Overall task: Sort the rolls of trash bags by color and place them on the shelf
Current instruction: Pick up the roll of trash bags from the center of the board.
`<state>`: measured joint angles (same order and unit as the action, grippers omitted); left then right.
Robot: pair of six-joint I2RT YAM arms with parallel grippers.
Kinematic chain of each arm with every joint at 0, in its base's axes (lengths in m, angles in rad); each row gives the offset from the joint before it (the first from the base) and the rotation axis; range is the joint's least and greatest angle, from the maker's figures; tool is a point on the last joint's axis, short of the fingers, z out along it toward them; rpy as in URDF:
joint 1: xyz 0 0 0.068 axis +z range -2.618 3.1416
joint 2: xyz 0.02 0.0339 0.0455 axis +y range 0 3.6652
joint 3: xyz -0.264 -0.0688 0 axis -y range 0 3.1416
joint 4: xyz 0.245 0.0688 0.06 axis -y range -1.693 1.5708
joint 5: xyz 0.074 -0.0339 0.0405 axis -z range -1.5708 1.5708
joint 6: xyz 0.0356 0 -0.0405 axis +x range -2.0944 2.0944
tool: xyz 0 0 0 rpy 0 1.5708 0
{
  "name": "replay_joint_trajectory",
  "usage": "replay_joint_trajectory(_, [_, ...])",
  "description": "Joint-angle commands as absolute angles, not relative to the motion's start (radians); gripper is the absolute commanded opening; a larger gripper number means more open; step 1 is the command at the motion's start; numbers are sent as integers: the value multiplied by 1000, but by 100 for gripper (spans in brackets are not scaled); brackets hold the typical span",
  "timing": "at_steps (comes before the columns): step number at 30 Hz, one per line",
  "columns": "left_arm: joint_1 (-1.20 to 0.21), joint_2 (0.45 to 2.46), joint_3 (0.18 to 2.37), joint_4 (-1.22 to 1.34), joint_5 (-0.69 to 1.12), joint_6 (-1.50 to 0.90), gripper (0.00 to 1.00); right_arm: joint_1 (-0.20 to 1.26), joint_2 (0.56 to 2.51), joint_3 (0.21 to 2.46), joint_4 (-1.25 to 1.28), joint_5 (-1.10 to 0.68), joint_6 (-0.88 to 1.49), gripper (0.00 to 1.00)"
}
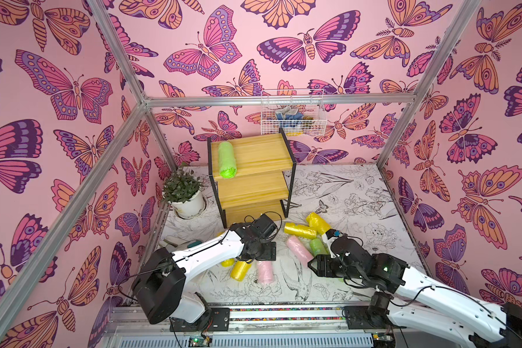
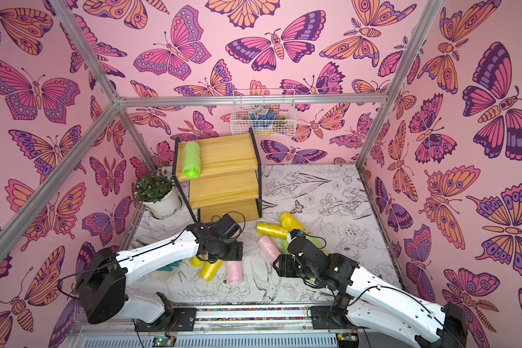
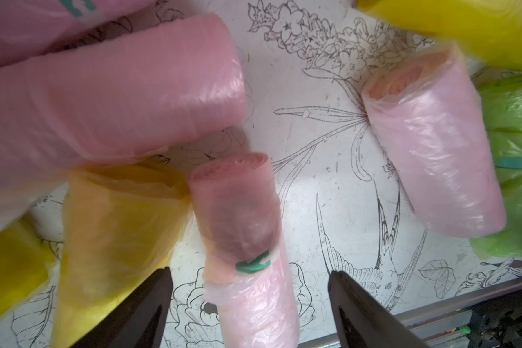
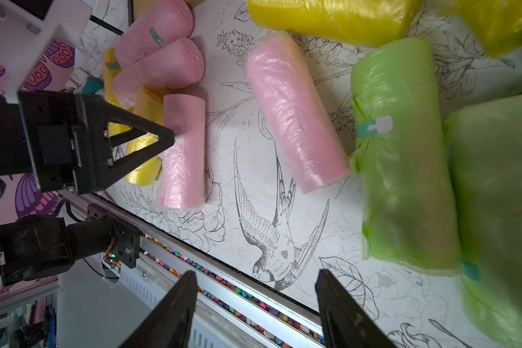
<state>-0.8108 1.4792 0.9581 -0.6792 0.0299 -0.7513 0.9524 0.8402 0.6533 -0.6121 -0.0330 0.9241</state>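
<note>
Between the spread fingers of my left pincer (image 3: 250, 271) lies a pink roll (image 3: 241, 229). Table mat (image 3: 308, 168) shows on either side of it, so I record the jaws as wide apart and gripping nothing. The governing finding is this: the roll's long axis runs straight out from the wrist, down the middle of the gap, so the fingers would close across its width and not onto its ends. I judge that alignment sound, with only a short descent and a squeeze left to make. One defect is noted: a yellow roll (image 3: 118, 229) leans against the pink roll on one side, under one finger's path, and could be nipped along with it. In a top view the pink roll (image 1: 265, 271) rests in front of the shelf (image 1: 259, 150), well apart from its lowest board, with the end nearer the shelf hidden beneath my left wrist. My right pincer (image 4: 256, 271) is likewise spread and empty, about as far out from the shelf but beyond its right post, near a second pink roll (image 4: 293, 111) and a loose green roll (image 4: 404, 150). The left arm is plainly the nearer. On the shelf's top board sits a lone green roll (image 1: 227, 159), and I see no other roll on the shelf, so I judge the sorting barely begun.
</note>
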Motion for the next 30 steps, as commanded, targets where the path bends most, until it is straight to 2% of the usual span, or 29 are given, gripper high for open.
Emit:
replay_joint_trajectory(1, [-815,1525,970,-669,11,-761,86,970,862,660,-595,-5,938,66])
replay_joint_trajectory(6, [-815,1600,966,-628,8,-790,84,988,886,663,-585,5,948,65])
replay_joint_trajectory(8, [-812,1631,965,-614,2,-808,79,995,890,660,-583,11,954,64])
replay_joint_trajectory(16, [-802,1718,957,-542,37,-885,40,1010,885,647,-594,31,983,57])
replay_joint_trajectory(18, [-802,1726,965,-540,44,-898,25,1015,886,661,-620,52,986,55])
replay_joint_trajectory(20, [-802,1711,965,-533,52,-914,3,1030,912,717,-719,121,983,53])
replay_joint_trajectory(23, [-804,1654,951,-508,68,-955,0,1113,990,853,-907,330,953,56])
replay_joint_trajectory(25, [-808,1602,948,-503,72,-977,0,1145,1034,923,-964,387,919,58])
replay_joint_trajectory(30, [-815,1417,929,-503,62,-1037,0,1146,1024,959,-832,238,865,65])
